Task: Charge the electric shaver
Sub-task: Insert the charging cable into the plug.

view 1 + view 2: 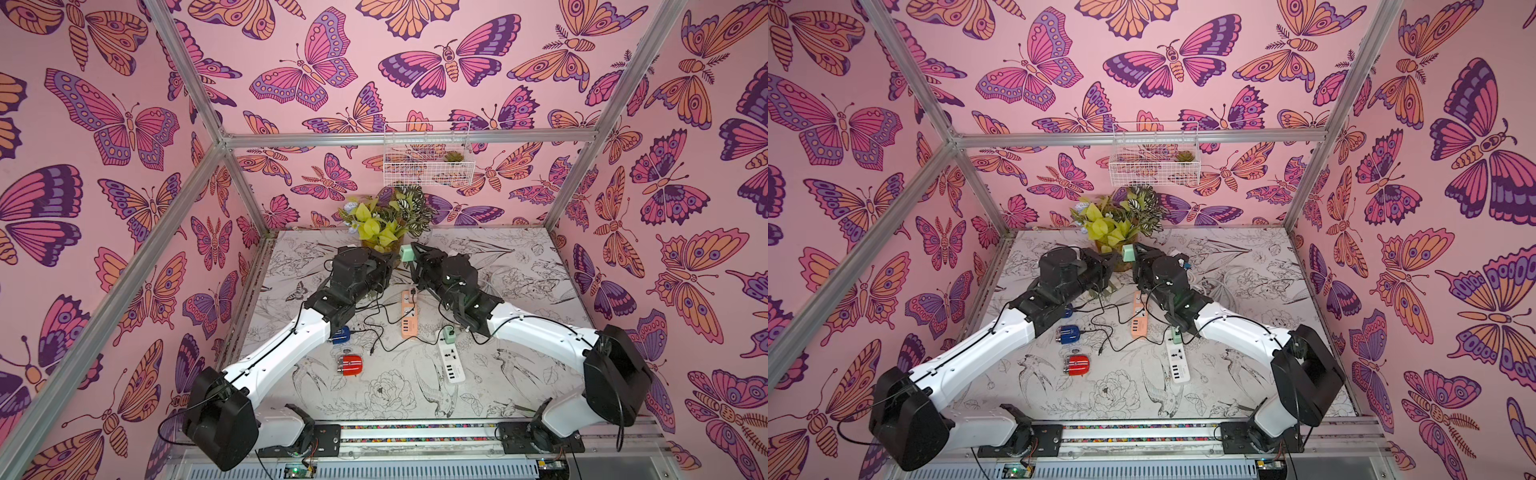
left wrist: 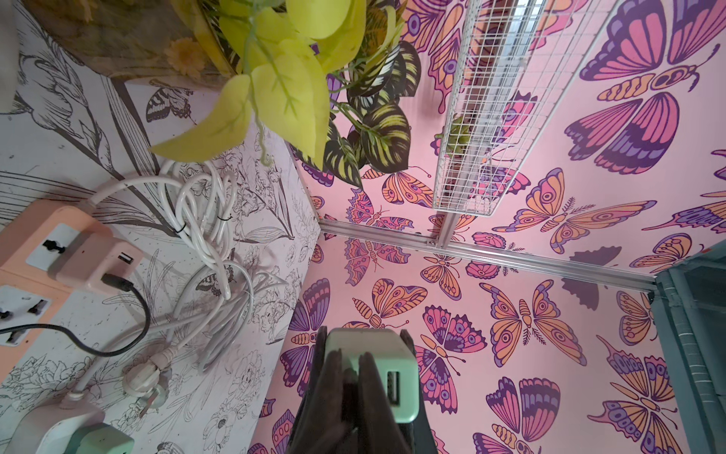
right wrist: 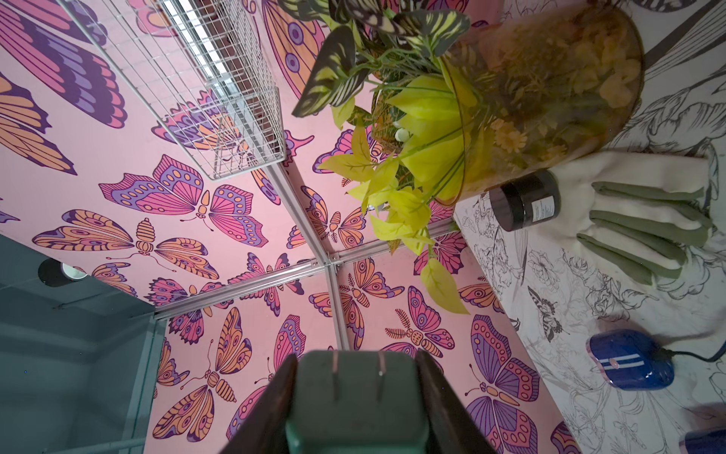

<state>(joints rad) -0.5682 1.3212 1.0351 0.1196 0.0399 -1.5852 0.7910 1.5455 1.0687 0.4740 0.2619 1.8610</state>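
Electric shavers lie near the front of the white flower-printed surface [image 1: 519, 374]. Closest is a red rounded shaver [image 1: 351, 365]. Just behind it is a blue rounded shaver [image 1: 340, 334], partly under the left forearm, with a thin black lead running out of its side.

To their right a white power strip [image 1: 451, 361] lies lengthwise, with a small green plug block [image 1: 448, 333] seated at its far end. Beyond it is a peach power strip [image 1: 408, 313]. On that strip sits a pale pink USB block [image 2: 94, 259] with a black cable [image 2: 116, 282] plugged into it. A bundle of white cord [image 2: 204, 220] lies next to the strip.

Farther back both arms meet above the surface. The right end effector [image 3: 355, 373] clamps a mint-green charger adapter [image 1: 406, 253] by its two sides, held clear of the surface, its two metal prongs showing in the right wrist view. The left end effector [image 2: 351, 365] is pressed closed right at the adapter's face, beside its USB port. Whether anything is pinched between its fingers cannot be told.

Behind them stands a potted plant with yellow-green leaves [image 1: 380, 226]. Above it a white wire basket [image 1: 428, 156] hangs on the butterfly wall.
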